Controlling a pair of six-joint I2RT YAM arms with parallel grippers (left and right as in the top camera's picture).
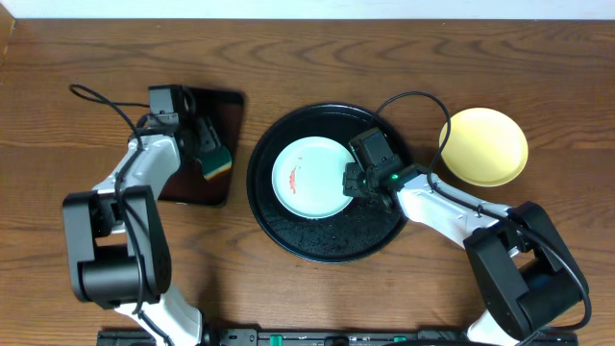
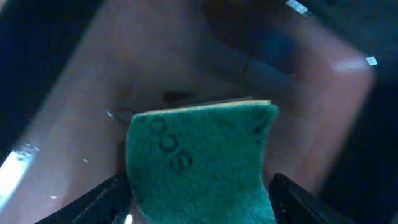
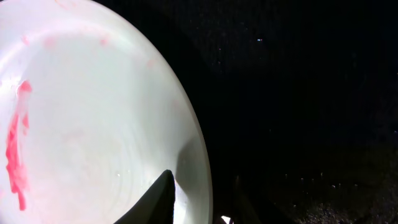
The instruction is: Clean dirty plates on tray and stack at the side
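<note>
Left: dark rectangular tray [image 1: 227, 108] on brown wooden tabletop [image 1: 86, 58]. Over it the left gripper [image 1: 211, 156], jaws open on either side of a teal sponge [image 2: 199, 162]. Centre: large round black glossy tray [image 1: 317, 238] holds a pale bluish-white round plate [image 1: 312, 183], red smear on its left part. Jaws of the right gripper [image 1: 354, 181] pinch that plate's right rim. Right, off the tray: yellow round plate [image 1: 483, 146] on the tabletop.
</note>
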